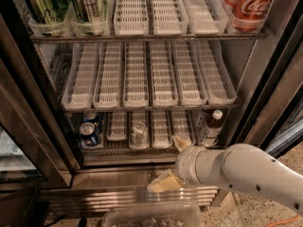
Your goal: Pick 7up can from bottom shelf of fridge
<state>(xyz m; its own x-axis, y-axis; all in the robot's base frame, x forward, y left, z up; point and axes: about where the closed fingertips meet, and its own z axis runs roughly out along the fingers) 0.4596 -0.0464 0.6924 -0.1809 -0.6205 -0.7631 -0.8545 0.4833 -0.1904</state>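
The 7up can (138,130), with a silver top and pale side, stands in a middle lane of the bottom shelf (163,148) of the fridge (28,126), whose door is open. My gripper (173,163) is low in front of the fridge's steel base panel, below and to the right of the can and apart from it. Its pale fingers are spread: one fingertip (182,143) reaches up to the shelf's front edge, the other (162,183) points down and left. It holds nothing.
Blue cans (88,132) stand in the bottom shelf's left lane and a white-capped brown bottle (211,126) at its right. The middle shelf holds bare white lanes (149,74). Green cans (45,4) and Coca-Cola cans (248,4) are on top. A clear bin (151,216) lies below.
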